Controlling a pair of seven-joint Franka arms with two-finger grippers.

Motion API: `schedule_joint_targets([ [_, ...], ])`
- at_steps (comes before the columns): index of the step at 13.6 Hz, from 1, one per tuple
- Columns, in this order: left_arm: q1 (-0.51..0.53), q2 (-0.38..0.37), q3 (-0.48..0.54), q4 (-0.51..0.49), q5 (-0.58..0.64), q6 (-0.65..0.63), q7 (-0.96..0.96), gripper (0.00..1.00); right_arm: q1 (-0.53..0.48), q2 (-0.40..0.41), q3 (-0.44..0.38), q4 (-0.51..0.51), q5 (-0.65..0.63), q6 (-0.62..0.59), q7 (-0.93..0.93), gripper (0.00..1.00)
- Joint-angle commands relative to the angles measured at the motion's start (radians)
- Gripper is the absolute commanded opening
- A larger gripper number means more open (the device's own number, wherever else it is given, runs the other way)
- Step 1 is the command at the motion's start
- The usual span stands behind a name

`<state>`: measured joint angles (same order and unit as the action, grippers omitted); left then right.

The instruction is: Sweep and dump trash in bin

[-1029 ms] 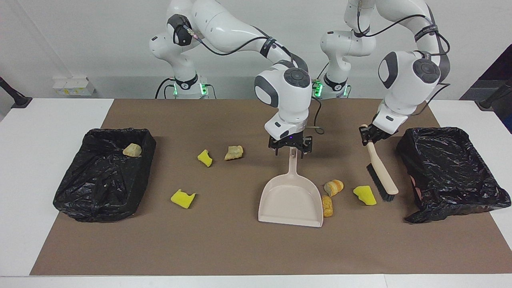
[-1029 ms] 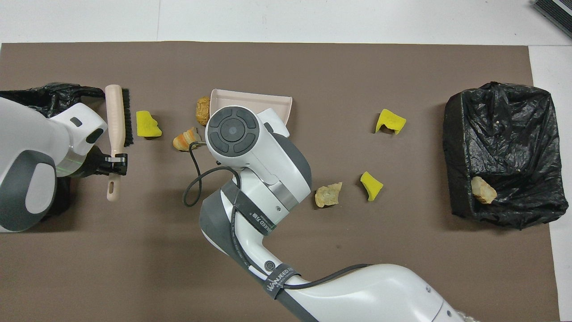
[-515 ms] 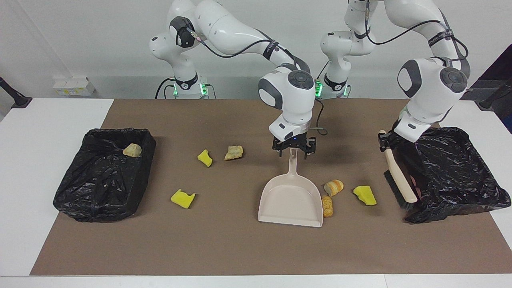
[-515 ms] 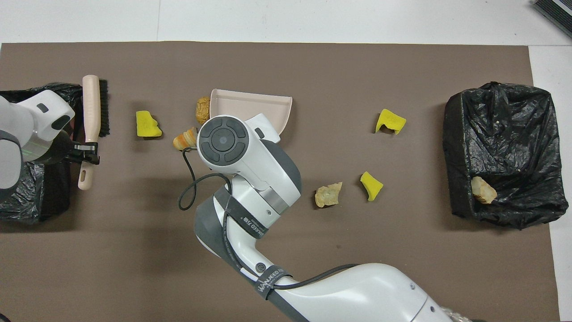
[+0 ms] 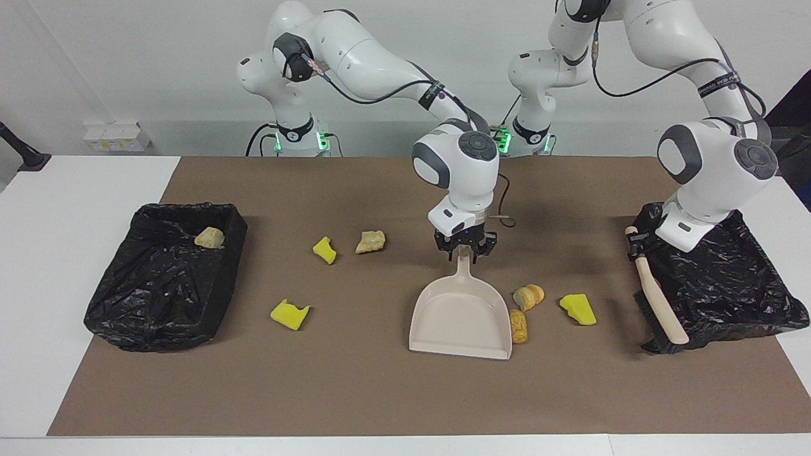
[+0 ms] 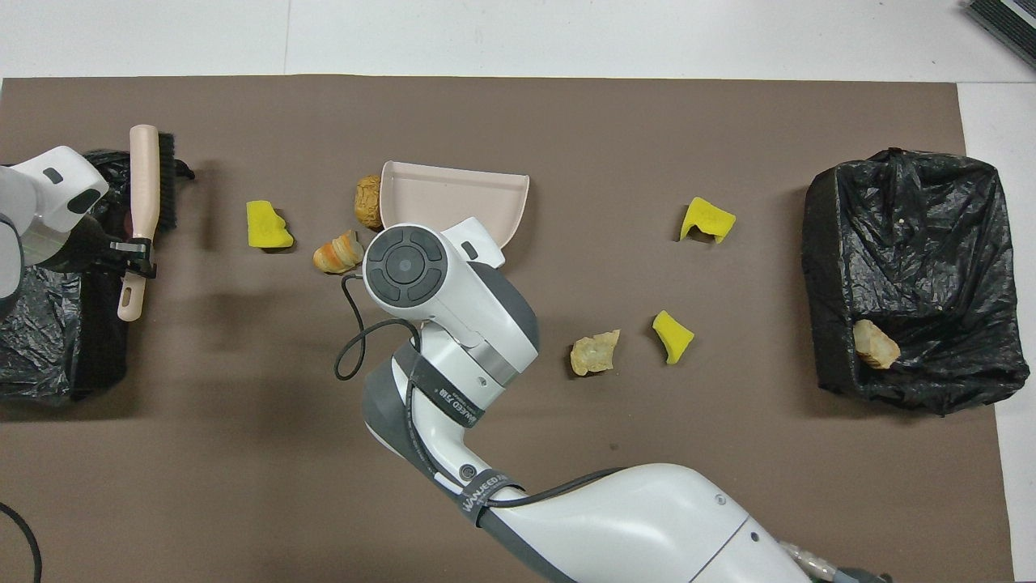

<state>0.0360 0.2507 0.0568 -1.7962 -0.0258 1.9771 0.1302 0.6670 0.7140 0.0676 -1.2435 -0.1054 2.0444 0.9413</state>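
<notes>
Here the right gripper (image 5: 465,249) is closing on the handle of a beige dustpan (image 5: 461,320) lying flat mid-mat, while the left gripper (image 5: 635,244) grips a hand brush (image 5: 659,303) at the edge of a black-lined bin (image 5: 728,278). The trash (image 5: 528,296) lies on the brown mat (image 5: 380,392): two bread lumps and a yellow sponge beside the pan, other scraps toward the right arm's end.

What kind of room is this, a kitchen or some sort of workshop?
Probably a robotics lab: two white arms bolted at a white table, a brown mat strewn with staged sponge and bread scraps, and bag-lined bins.
</notes>
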Motion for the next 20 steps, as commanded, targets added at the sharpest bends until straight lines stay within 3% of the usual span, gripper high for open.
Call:
schedule_joint_targets([
  [1, 0.004, 0.008, -0.005, 0.02, -0.003, 0.006, 0.011, 0.0, -0.001, -0.01, 0.003, -0.021, -0.037, 0.023, 0.036, 0.07],
  [3, 0.001, 0.008, -0.005, 0.018, -0.003, 0.005, 0.011, 0.0, -0.004, -0.013, 0.001, -0.021, -0.039, 0.023, 0.044, 0.0],
  [14, -0.043, 0.025, -0.014, -0.04, -0.087, 0.017, 0.02, 0.0, -0.03, -0.036, 0.0, -0.022, -0.063, 0.016, -0.041, 0.0],
  [20, -0.085, 0.001, -0.015, -0.097, -0.118, 0.011, 0.016, 0.0, -0.075, -0.041, 0.0, -0.036, -0.062, 0.026, -0.474, 0.0],
])
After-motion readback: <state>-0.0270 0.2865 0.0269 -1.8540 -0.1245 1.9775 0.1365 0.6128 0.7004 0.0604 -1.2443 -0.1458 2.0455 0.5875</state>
